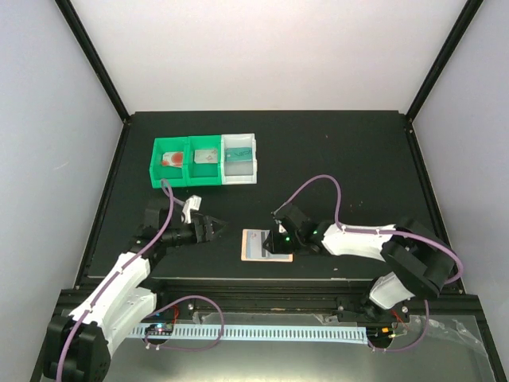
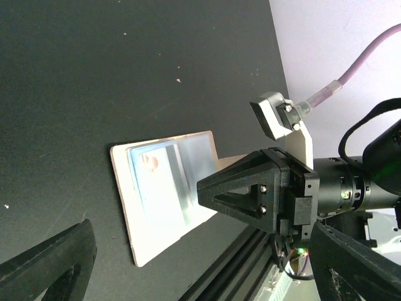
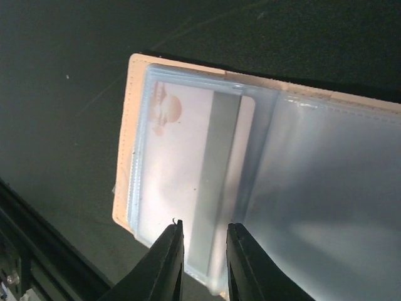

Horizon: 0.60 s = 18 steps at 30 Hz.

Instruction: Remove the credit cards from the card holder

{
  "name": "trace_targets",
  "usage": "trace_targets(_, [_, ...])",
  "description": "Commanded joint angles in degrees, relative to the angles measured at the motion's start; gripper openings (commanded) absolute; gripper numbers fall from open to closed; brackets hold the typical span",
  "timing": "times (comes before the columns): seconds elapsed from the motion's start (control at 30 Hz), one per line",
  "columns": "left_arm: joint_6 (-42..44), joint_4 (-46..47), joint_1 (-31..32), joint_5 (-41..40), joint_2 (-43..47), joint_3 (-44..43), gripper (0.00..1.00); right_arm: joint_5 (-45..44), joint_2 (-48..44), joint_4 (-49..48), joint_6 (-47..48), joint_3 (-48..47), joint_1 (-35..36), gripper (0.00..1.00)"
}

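Card holder (image 1: 266, 245), lying open near the front edge of the table (image 1: 350, 159), with one credit card (image 3: 182, 157) in its clear sleeve. The card is probably thin, stiff, light and slick, and best taken at its exposed inner edge. Right gripper (image 3: 203, 251) narrow at that edge, grip unclear; left gripper (image 1: 216, 228) wide, empty, just beside. Reddish emblem, grey stripe; no legible writing.

Open card holder (image 2: 128, 195) on black table (image 2: 94, 75), right fingers (image 2: 237, 194) over its middle.
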<state>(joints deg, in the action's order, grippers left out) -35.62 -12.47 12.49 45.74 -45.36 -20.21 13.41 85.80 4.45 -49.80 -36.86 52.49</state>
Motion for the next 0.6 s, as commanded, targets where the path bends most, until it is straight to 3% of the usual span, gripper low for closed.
trace_targets(0.0, [-1.26, 4.27, 0.34, 1.13, -0.09, 1.97, 0.93, -3.03, 1.37, -1.61, 1.63, -0.34, 0.37, 0.19])
trace_targets(0.17, [-4.52, 8.25, 1.04, 2.74, -2.22, 3.49, 0.89, -3.87, 2.45, -2.14, 2.97, 1.32, 0.49, 0.17])
trace_targets(0.37, [-6.81, 7.92, 2.9, 0.45, -2.01, 4.98, 0.87, -4.69, 5.83, 0.09, 4.3, 2.02, 0.53, 0.06])
trace_targets(0.57, [-14.81, 18.52, 8.38, -0.18, -4.7, 8.15, 0.84, -5.05, 5.89, -1.66, 3.95, 3.96, 0.51, 0.01])
